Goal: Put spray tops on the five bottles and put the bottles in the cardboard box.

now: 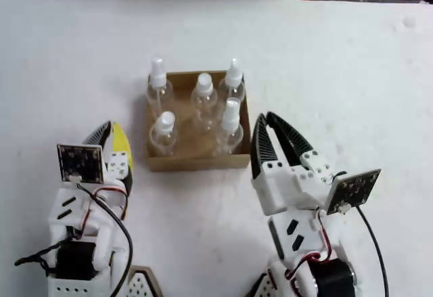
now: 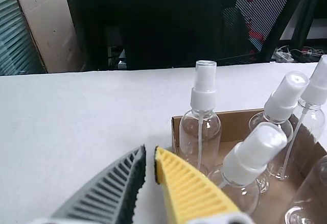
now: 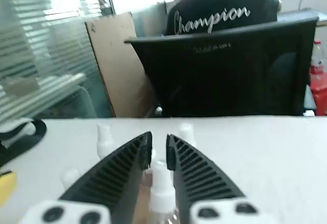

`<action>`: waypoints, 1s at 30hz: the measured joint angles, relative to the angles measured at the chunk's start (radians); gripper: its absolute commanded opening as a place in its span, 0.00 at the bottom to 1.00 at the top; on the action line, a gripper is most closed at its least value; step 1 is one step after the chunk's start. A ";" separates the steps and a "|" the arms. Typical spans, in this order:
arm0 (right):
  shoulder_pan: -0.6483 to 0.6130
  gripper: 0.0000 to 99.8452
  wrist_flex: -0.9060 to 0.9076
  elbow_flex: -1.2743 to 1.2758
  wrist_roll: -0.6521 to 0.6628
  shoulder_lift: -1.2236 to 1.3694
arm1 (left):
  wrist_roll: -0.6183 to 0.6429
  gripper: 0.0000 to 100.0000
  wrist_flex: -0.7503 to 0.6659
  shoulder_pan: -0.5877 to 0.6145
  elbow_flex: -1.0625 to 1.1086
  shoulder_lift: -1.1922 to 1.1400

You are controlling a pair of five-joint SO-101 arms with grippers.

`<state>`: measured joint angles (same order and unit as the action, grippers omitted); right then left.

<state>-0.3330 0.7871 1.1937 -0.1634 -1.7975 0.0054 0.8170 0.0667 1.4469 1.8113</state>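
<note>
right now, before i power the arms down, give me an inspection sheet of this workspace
surface: white table, box near its middle
job's things: five bottles, all with spray tops, inside the cardboard box
clutter: nothing seen
grippers: left gripper beside the box, fingers nearly together, holding nothing; right gripper at the box's other side, slightly open, holding nothing
cables: black and red wires loop over both arms, away from the box
surroundings: black chair and a leaning board beyond the table's far edge
</note>
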 measured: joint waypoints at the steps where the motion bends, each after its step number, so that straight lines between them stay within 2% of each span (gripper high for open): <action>1: -0.002 0.02 0.035 -0.012 0.002 0.000 | 0.000 0.05 0.000 0.000 0.000 0.000; 7: 0.006 0.02 0.281 -0.092 0.038 -0.002 | 0.000 0.05 0.058 0.025 0.000 0.000; 13: 0.003 0.02 0.307 -0.092 0.236 -0.002 | 0.000 0.05 0.222 0.051 0.000 0.000; 16: 0.008 0.02 0.324 -0.063 0.288 -0.002 | -0.078 0.02 0.279 0.051 0.000 0.000; 21: 0.087 0.02 0.419 -0.051 0.290 -0.002 | -0.222 0.02 0.350 0.051 0.000 0.000; 25: 0.196 0.02 0.486 -0.021 0.253 -0.002 | -0.229 0.02 0.373 0.061 0.069 0.009; 30: 0.269 0.02 0.489 0.130 0.249 -0.002 | -0.229 0.02 0.316 0.061 0.236 0.000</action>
<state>-0.0644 1.2766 1.3241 0.0852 -1.7990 -0.2232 1.1331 0.1281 1.6832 1.8113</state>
